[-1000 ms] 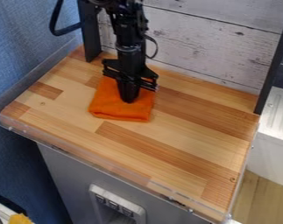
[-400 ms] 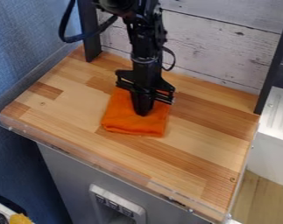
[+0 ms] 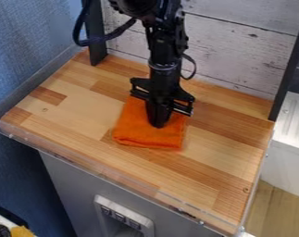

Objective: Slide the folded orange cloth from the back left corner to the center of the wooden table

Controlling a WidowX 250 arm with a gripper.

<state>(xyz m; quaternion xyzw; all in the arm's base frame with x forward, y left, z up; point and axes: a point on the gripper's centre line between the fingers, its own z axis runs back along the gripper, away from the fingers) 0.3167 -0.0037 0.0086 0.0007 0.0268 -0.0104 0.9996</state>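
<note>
Blue wall: one, along the far left.
Yellow item: one, in the lower left corner.
Dark posts: two, the first at the table's back left, the second at its back right.
Grey cabinet: one, under the table, its front bearing one white panel with three dark fittings in a row.
Wooden table: one, edged in front by a clear rim.
Orange cloth: one, folded, flat on the table, a little left of its middle.
Black gripper: one, pointing down on the cloth, its two fingers narrow and together; whether they pinch any fabric cannot be told.
Black cables: two loops, one left of the arm, a smaller one right.
Plank wall: one, whitish, behind the table.
White unit: one, far right, beside the table.
</note>
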